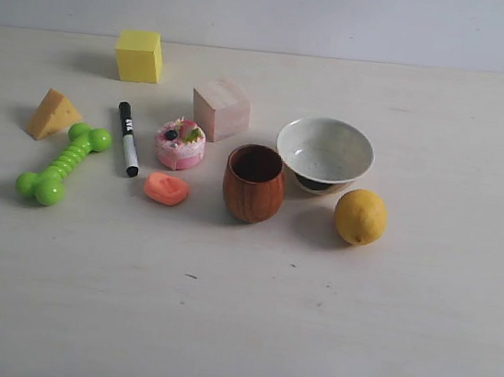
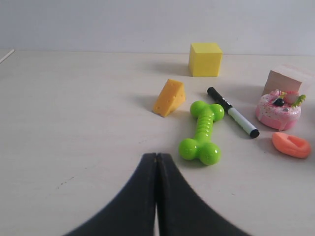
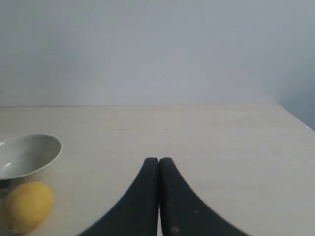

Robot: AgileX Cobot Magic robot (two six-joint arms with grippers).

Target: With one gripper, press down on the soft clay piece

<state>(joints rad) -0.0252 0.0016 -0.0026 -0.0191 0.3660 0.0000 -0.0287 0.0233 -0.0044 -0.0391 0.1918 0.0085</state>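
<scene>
The soft clay piece [image 1: 166,188] is a small salmon-orange lump lying on the table between the black marker [image 1: 128,139] and the brown wooden cup [image 1: 254,184]. The left wrist view also shows the clay [image 2: 291,145], with a dent in its top. My left gripper [image 2: 156,156] is shut with nothing in it, well short of the clay, near the green bone toy [image 2: 202,133]. My right gripper [image 3: 158,161] is shut and empty over bare table, off to the side of the lemon [image 3: 25,206]. Neither arm appears in the exterior view.
A pink toy cake [image 1: 181,144] sits just behind the clay, beside a pale wooden block [image 1: 221,108]. A white speckled bowl [image 1: 324,153], a lemon [image 1: 361,217], a yellow cube [image 1: 139,55] and a cheese wedge [image 1: 53,114] stand around. The front of the table [image 1: 233,335] is bare.
</scene>
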